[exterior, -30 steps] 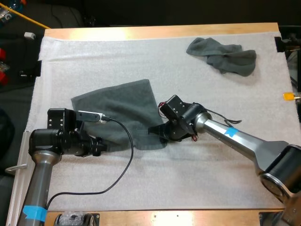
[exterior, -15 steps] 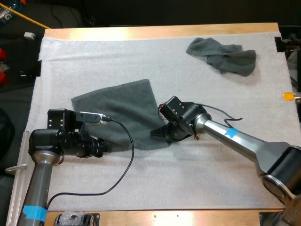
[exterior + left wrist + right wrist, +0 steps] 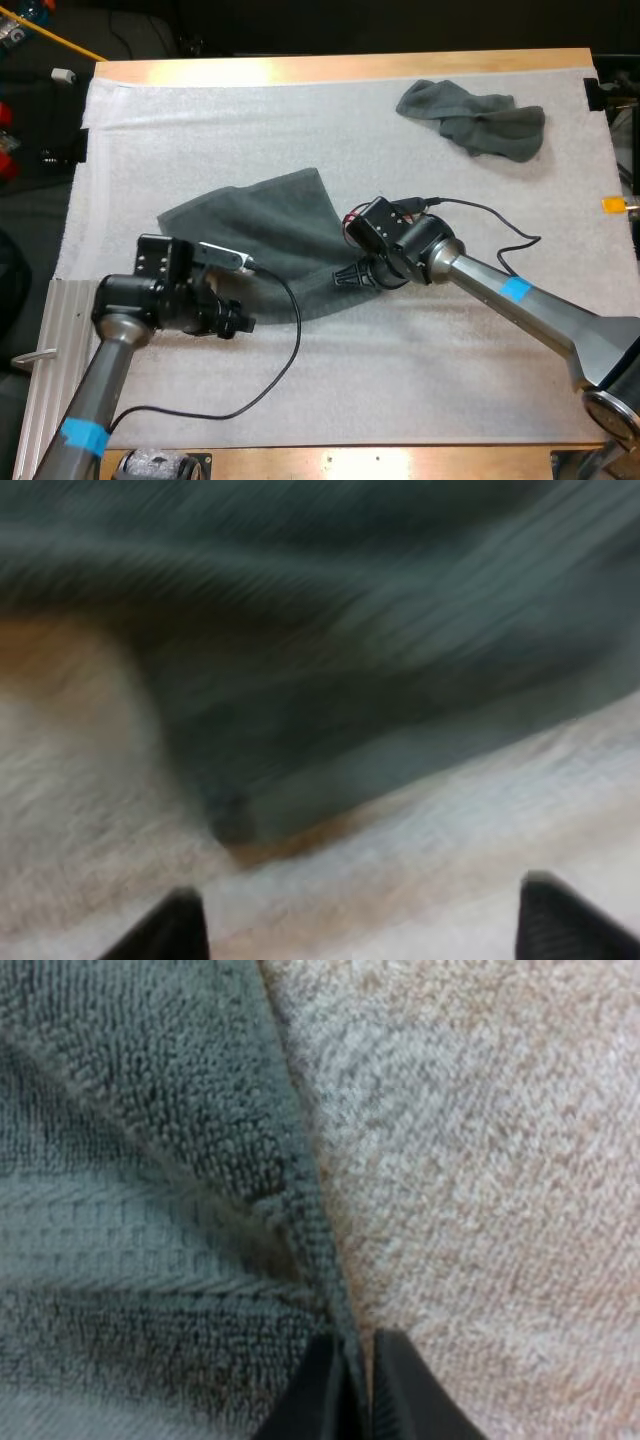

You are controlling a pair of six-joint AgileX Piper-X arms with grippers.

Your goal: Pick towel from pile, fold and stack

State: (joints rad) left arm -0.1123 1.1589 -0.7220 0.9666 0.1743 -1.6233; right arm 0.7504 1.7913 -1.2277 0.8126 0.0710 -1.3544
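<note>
A dark grey-green towel (image 3: 265,225) lies spread on the white mat (image 3: 400,370), bunched toward its near right corner. My right gripper (image 3: 346,277) is at that corner. In the right wrist view its fingers (image 3: 325,1390) pinch the towel's hem (image 3: 300,1210), so my right gripper (image 3: 358,1385) is shut on the towel. My left gripper (image 3: 240,322) sits at the towel's near left edge. In the left wrist view my left gripper (image 3: 360,925) is open, its fingertips (image 3: 170,925) wide apart just short of a towel corner (image 3: 240,815).
A second crumpled towel (image 3: 475,118) lies at the mat's far right. A metal rail (image 3: 45,340) runs along the table's left side beside my left arm. Bare mat stretches along the near side and the far left.
My left arm has swung right and forward, closer to the towel's near edge. The right gripper has shifted slightly right with the corner, and the towel has bunched up.
</note>
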